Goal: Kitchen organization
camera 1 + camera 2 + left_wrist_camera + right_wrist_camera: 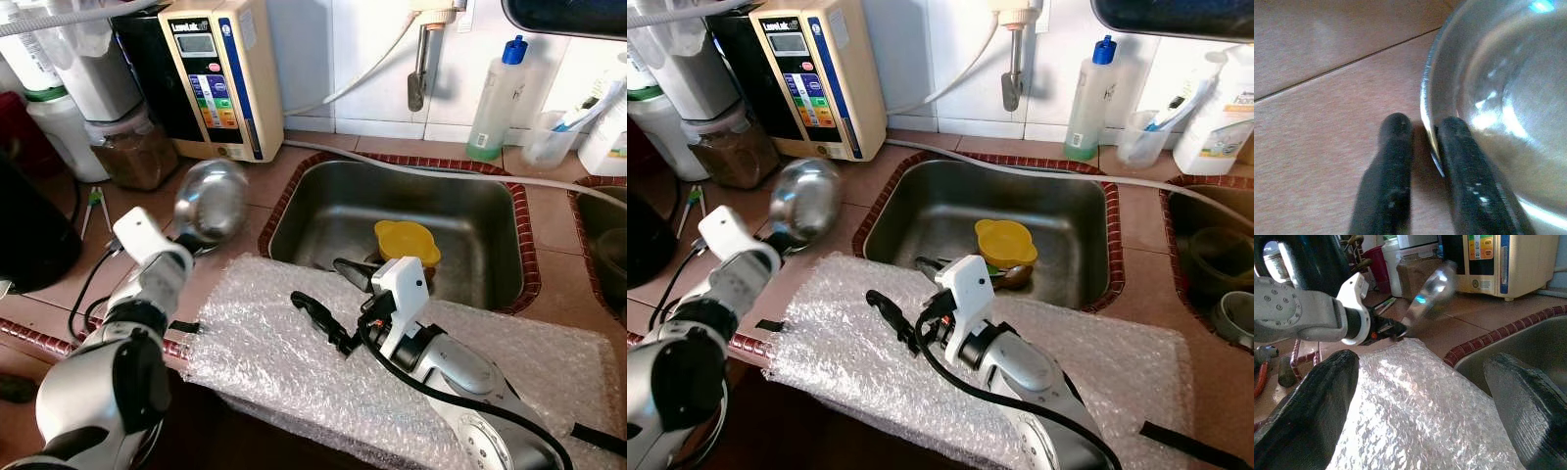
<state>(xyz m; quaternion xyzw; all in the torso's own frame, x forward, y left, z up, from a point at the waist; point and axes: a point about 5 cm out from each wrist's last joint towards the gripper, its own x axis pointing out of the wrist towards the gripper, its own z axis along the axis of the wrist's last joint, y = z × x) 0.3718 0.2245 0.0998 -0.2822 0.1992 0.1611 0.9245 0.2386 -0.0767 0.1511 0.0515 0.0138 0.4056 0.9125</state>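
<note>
A shiny steel bowl (211,199) is tilted up on the tiled counter left of the sink (323,211). My left gripper (192,245) is slightly open around its rim, one finger (1469,181) inside the bowl (1503,98) and one outside. My right gripper (328,294) hangs open over the bubble wrap (294,362) at the sink's front edge, nothing between its fingers. A yellow cup (406,241) lies in the sink, with a spoon or ladle beside it.
A water ioniser (220,78), jars and a black appliance (29,235) stand at the back left. A soap bottle (495,103) and a clear cup stand behind the sink. A second basin (1215,264) lies to the right. Cables run along the counter's left.
</note>
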